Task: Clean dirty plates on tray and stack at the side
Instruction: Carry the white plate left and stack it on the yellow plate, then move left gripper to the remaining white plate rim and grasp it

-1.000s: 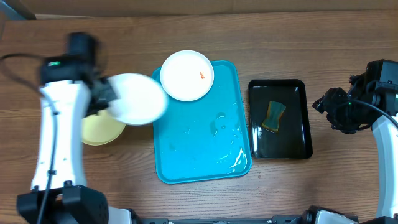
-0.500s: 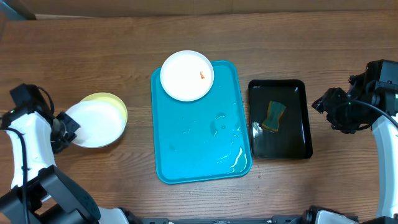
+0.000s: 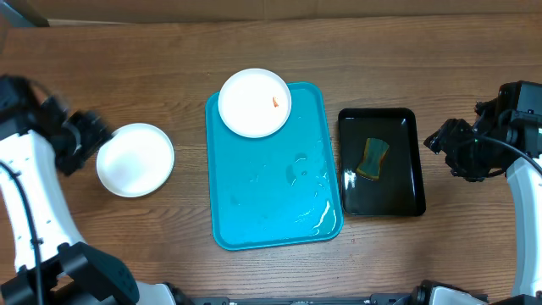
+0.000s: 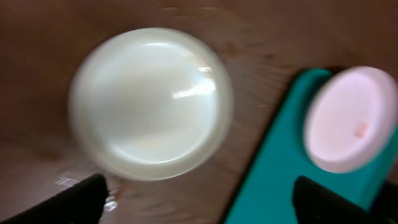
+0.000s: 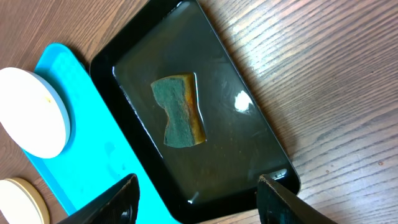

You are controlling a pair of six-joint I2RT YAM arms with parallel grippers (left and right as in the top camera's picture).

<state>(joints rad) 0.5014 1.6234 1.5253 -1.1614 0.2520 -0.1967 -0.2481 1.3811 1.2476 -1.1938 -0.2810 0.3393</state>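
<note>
A brown wooden surface (image 3: 152, 51) carries everything here. The dirty plate (image 3: 254, 102), white with a small orange-red speck (image 3: 276, 102) right of its middle, sits on the far left corner of the blue tray (image 3: 271, 203), overhanging the rim toward the surface's far edge. The tray lies mid-surface, wet, with glints of water on its near half and nothing else on it. Well apart, near the left edge, a clean white plate (image 3: 135, 159) rests flat; whether another lies under it cannot be told from above. The left fingers (image 4: 81, 196) hover just beside that plate, spread wide and holding nothing. Toward the right edge, a glossy black tray (image 3: 381, 199) holds a green-and-yellow sponge (image 3: 373, 159). The right fingers (image 5: 118, 199) hang beside it, also apart and empty.

The set-down at the side looks finished, so the step in hand is probably fetching the speckled plate. The left arm should rise clear before crossing, so it does not nudge the clean plate. The overhanging rim is the best place to grip, since one finger can slip beneath it there. A wet plate will be slick, so the grip should be firm and the plate kept over the blue tray to catch drips. The sponge is best pinched across its narrow waist.
</note>
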